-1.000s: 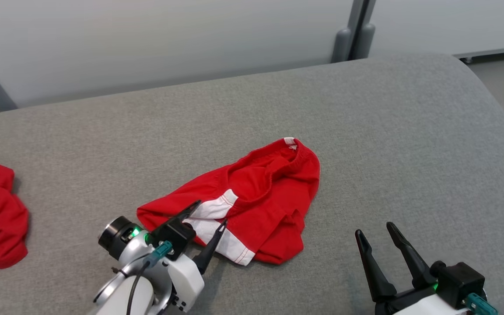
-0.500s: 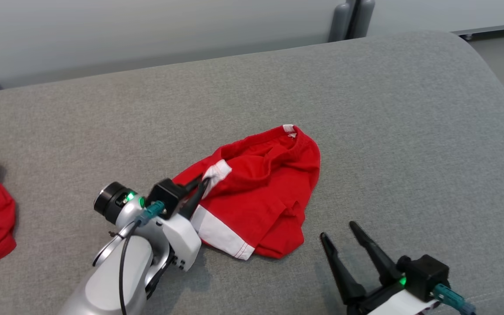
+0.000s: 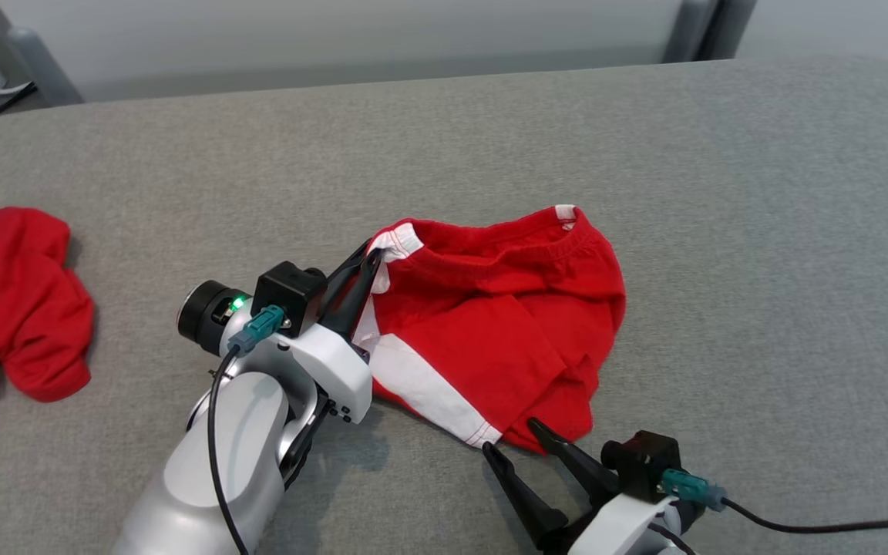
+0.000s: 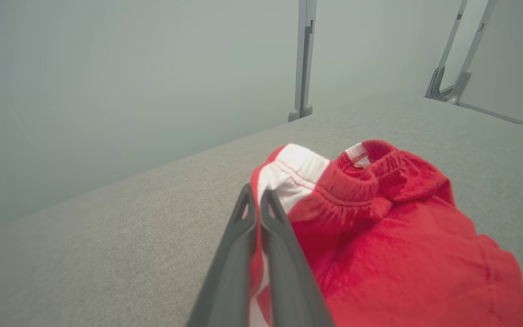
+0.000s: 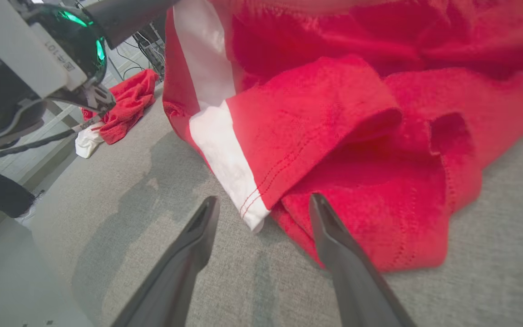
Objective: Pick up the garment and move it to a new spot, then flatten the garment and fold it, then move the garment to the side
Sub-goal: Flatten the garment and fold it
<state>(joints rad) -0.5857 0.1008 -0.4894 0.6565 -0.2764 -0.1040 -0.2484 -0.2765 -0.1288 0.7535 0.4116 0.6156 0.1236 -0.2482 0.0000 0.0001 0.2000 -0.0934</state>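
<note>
1. So the left gripper (image 3: 371, 258) has its jaws pinched tight on the white-trimmed edge of the red garment (image 3: 506, 324), a bit left of centre in the head view. In the left wrist view the two fingers are pressed together with red-and-white cloth sandwiched between them.
2. That pinched corner is lifted up off the surface. The rest of the garment lies crumpled to its right, mid-frame, with the elastic waistband along the top and a white stripe running down the lower left side.
3. The right gripper (image 3: 509, 435) has its jaws spread wide and holds nothing, at bottom centre-right of the head view. Its tips sit right at the garment's lower edge, either side of the white hem corner. Can't tell if they actually touch the cloth.
4. It's all on a grey fabric surface (image 3: 721, 193).
5. A second red-and-white piece (image 3: 12, 301) is bunched at the far left edge, well apart.
6. A pale wall (image 3: 336, 31) and grey posts (image 3: 694, 31) run along the top.
</note>
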